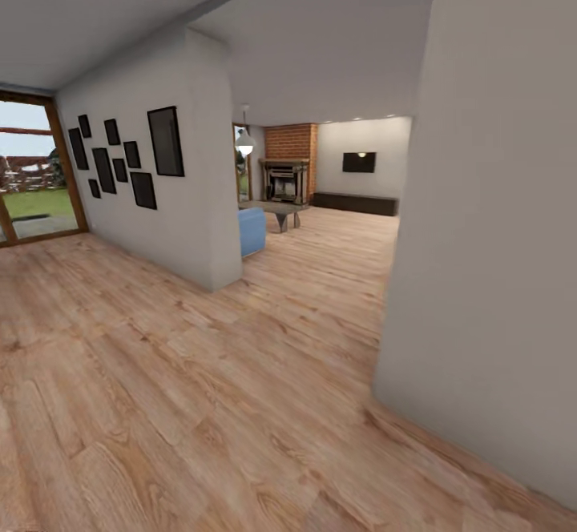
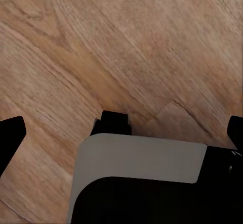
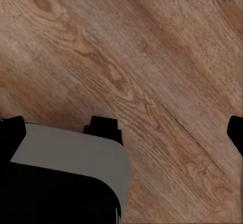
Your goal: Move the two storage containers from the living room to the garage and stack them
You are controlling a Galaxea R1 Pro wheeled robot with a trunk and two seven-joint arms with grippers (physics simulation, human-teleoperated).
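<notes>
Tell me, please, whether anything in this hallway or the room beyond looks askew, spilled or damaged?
Nothing stands out. The black picture frames hang straight on the white wall, the light wood plank floor shows no spill, and the brick fireplace and blue sofa look intact.

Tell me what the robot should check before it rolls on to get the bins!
1. Way to the living room: ok. The wood floor runs open between the left wall and the right wall.
2. Right room ahead: ok. The brick fireplace, sofa and lamp show there.
3. Bins in sight: not ok. None seen yet.
4. Left gripper free: ok. Fingers spread, just floor between them.
5. Right gripper free: ok. Fingers spread, nothing held.
6. Room beside the right wall: cannot tell. It looks close, so steer a bit left.
</notes>
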